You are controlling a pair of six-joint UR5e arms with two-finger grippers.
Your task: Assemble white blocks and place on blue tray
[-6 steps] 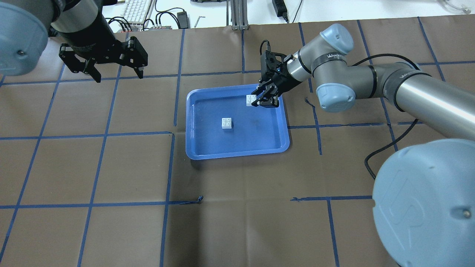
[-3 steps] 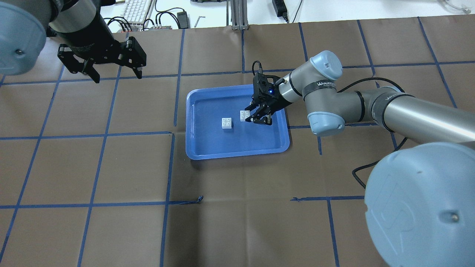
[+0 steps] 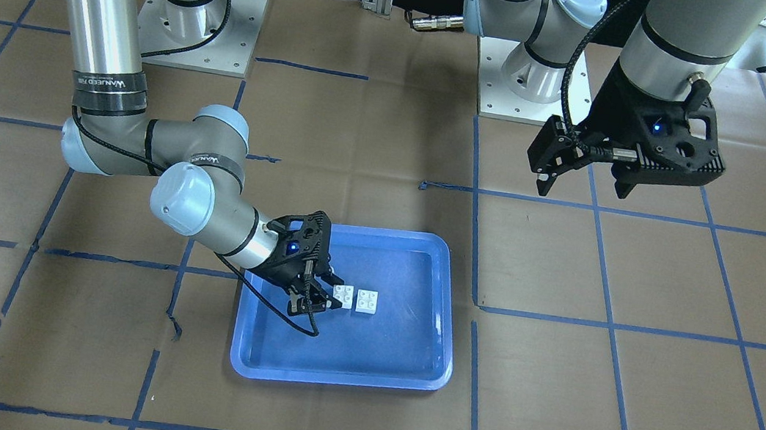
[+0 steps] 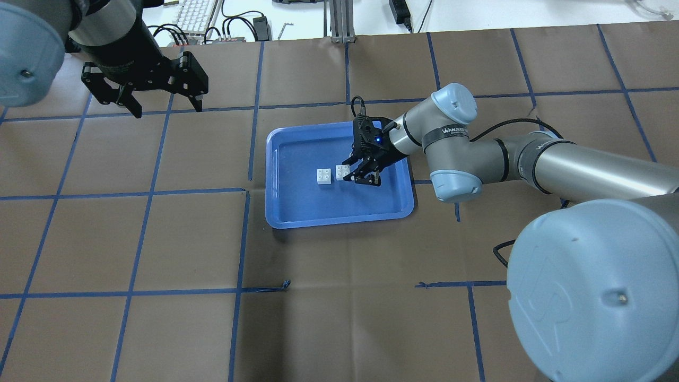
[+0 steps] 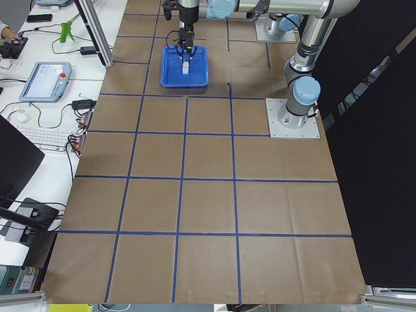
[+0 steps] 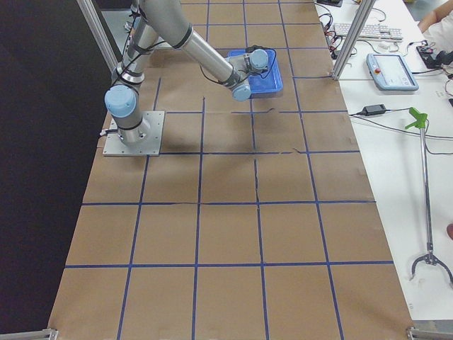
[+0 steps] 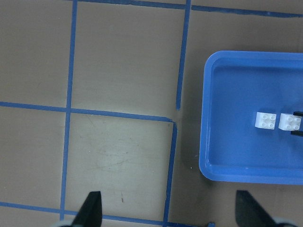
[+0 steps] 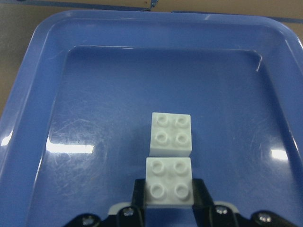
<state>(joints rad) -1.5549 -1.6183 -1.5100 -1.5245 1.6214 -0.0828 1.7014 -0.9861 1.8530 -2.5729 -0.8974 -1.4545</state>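
The blue tray [image 4: 339, 222] lies mid-table. One white block [image 4: 324, 176] rests studs-up on its floor; it also shows in the front view [image 3: 366, 302] and the right wrist view [image 8: 171, 134]. My right gripper [image 4: 354, 175] is shut on the second white block [image 4: 342, 172], also studs-up, and holds it low in the tray right beside the resting one [image 8: 169, 182]. I cannot tell whether the two blocks touch. My left gripper [image 4: 170, 110] hangs open and empty above the table, far left of the tray.
Brown paper with a blue tape grid covers the table. A keyboard [image 4: 196, 16], cables and an aluminium post [image 4: 339, 21] lie beyond the far edge. The arm bases [image 3: 201, 21] stand at the robot's side.
My right gripper has carried its white block from the tray's far right corner leftward and nearer, down beside the resting block. The left arm has barely moved.
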